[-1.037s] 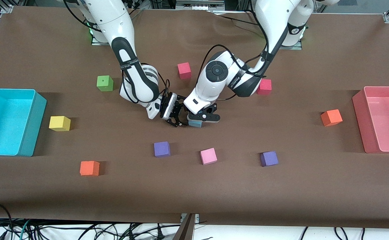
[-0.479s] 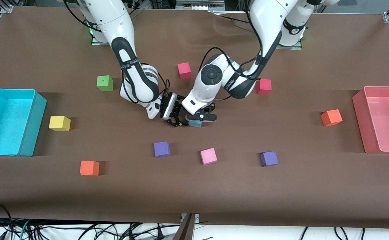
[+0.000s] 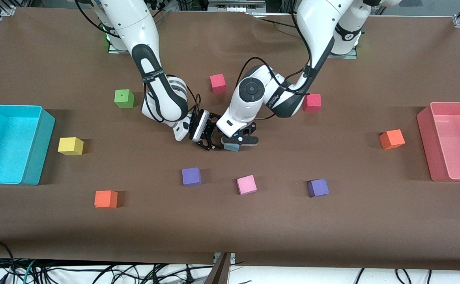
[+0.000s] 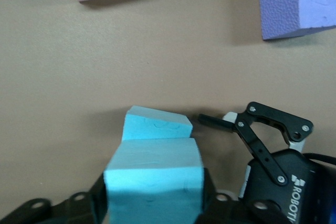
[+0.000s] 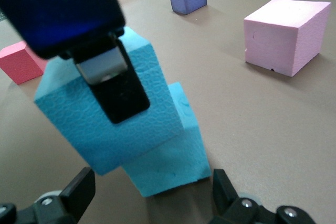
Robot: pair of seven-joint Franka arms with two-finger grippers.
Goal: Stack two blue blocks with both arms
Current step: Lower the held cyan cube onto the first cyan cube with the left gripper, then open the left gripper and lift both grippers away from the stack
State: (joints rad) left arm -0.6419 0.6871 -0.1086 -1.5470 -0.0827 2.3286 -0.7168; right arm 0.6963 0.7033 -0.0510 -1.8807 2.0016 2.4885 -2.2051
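Right pincer (image 3: 208,144) sat low at mid-tabletop, spread and empty, its tips flanking the lower blue block (image 5: 176,161), which rested on the tabletop farther from the front camera than the purple cube (image 3: 191,176) and the pink cube (image 3: 246,185). The upper blue block (image 5: 97,119) lay on the lower one, skewed and overhanging, with the left pincer (image 3: 237,142) around it; grip or release could not be told. Judged step: placing; next move calls for a clean, straight-up withdrawal without nudging the stack.
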